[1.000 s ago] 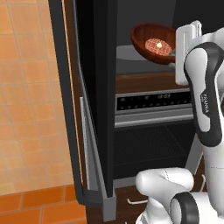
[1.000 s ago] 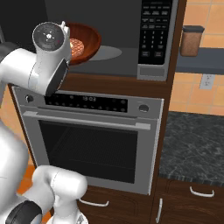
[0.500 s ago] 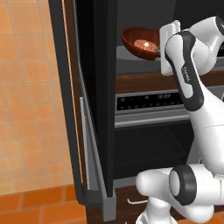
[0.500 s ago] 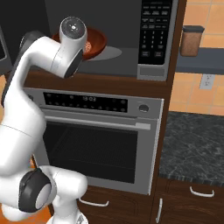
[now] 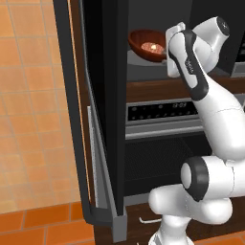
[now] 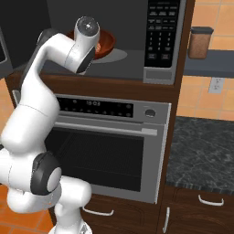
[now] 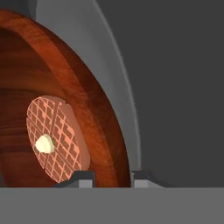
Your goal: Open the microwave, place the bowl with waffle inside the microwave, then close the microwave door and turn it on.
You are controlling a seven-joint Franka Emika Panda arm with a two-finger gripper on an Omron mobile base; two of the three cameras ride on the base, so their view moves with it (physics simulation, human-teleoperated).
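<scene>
The microwave (image 6: 164,41) stands with its cavity exposed, and the microwave door (image 5: 107,95) is swung wide to the left, seen nearly edge-on. The reddish-brown bowl (image 5: 146,45) (image 6: 106,42) (image 7: 87,109) is inside the cavity over the pale turntable (image 6: 116,55) (image 7: 113,52), tilted. A round waffle (image 5: 152,47) (image 7: 57,140) with a pale dab lies in it. My gripper (image 5: 166,50) (image 7: 112,178) is shut on the bowl's rim, one fingertip (image 7: 83,177) inside and the other outside. Whether the bowl touches the turntable I cannot tell.
A silver oven (image 6: 100,107) (image 5: 162,110) with a display strip sits directly below the microwave. A brown jar (image 6: 200,43) stands on a shelf at the right, above a dark stone counter (image 6: 201,155). Orange tiled wall (image 5: 28,95) lies left of the open door.
My arm has carried the bowl deeper into the microwave cavity, from near its opening to over the turntable. The grip on the rim has stayed shut.
</scene>
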